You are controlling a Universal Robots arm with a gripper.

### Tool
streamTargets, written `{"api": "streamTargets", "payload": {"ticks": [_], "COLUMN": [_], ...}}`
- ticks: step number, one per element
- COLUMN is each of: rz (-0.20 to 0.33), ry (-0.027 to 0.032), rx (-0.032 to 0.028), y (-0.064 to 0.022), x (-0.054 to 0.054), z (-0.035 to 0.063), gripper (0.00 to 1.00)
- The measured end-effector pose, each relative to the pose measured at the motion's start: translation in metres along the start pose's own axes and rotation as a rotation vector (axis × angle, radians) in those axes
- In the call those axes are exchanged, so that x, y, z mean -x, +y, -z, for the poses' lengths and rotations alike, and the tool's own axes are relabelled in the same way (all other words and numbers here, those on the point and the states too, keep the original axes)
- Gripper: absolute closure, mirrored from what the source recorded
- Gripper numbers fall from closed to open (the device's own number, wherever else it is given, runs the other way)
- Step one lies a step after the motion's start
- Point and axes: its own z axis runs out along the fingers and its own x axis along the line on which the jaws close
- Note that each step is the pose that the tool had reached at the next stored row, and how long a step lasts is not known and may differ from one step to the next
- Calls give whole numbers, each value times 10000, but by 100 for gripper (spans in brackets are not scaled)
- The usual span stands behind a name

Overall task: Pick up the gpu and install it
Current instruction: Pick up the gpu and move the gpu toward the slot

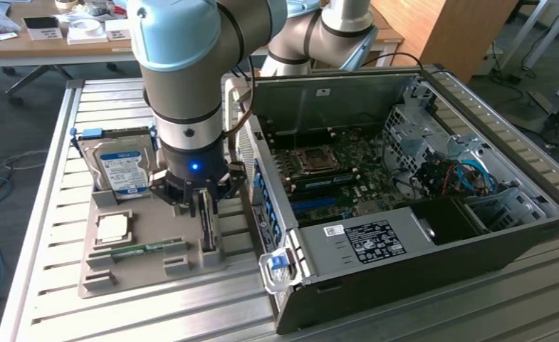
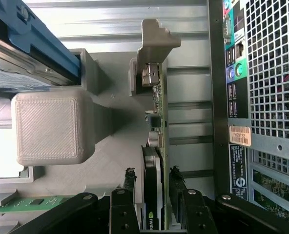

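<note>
1. The gpu stands on edge in a slot of a grey printed holder, just outside the port-studded rear wall of the open computer case, which lies on its side on the slatted metal counter.
2. The end effector straddles the card from above, released: its fingers flank the black face and the green board edge, with a sliver of holder visible between one pad and the card.
3. The card looks light, stiff and fragile. The flat faces near its upper edge appear to be the safest hold, clear of the small parts along the board and of the contact edge; the smooth black face could slip under a weak squeeze.
4. Farther from the case on the same holder lie a hard drive, a processor and a green memory stick.
5. The card's lower edge is sunk in the slot and cannot be seen. A grey post of the holder stands beneath its far end near the bracket, and the arm hides part of the holder in the exterior view. The slot meant to receive the card on the motherboard inside the case is hard to make out.
</note>
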Motion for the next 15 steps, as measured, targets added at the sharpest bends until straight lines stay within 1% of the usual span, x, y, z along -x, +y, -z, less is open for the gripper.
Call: {"api": "streamTargets", "payload": {"ticks": [15], "rz": [-1], "ry": [2], "rx": [-1], "y": [-7], "x": [-1], "z": [-24], "gripper": [58]}}
